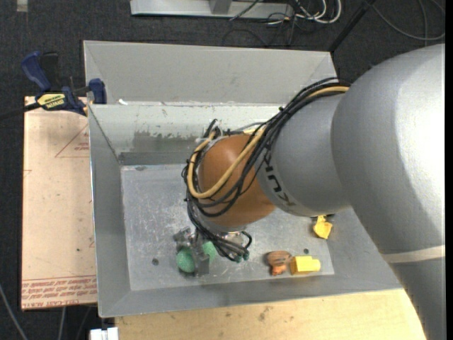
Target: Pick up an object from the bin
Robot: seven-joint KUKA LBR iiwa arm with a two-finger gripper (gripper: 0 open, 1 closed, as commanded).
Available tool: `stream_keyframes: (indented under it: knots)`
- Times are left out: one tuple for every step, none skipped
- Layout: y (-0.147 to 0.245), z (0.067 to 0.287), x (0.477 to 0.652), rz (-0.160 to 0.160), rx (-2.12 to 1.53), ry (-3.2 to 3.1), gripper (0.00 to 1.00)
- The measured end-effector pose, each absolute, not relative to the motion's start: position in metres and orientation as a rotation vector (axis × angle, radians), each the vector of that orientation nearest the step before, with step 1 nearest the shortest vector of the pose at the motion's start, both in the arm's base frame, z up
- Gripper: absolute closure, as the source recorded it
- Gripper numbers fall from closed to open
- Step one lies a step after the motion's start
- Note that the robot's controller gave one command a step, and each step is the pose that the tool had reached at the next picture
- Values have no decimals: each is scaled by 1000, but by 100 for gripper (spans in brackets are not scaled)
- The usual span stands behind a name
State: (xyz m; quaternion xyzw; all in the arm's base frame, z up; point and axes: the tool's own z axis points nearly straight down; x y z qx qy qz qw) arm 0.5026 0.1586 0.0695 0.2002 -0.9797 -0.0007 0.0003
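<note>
My gripper is low over the bin floor near the front, left of centre, under the arm's orange cover. A green rounded thing lies right at its tip, and green also shows on the gripper's right side, so the gripper stands over or around this thing. To the right, near the front wall, a small brown-orange piece lies against a yellow block.
Another small yellow piece lies further right, close to the arm. The big grey arm covers the bin's right and middle. Bare floor shows at the left and back of the bin.
</note>
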Motion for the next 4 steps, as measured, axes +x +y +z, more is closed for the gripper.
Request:
stream_keyframes:
  knots:
    - [158,70,503,-2,626,-3078,100]
    - [147,171,523,-2,595,-3087,100]
    - [147,171,523,-3,596,-3087,100]
    - [150,260,531,-2,598,-3088,100]
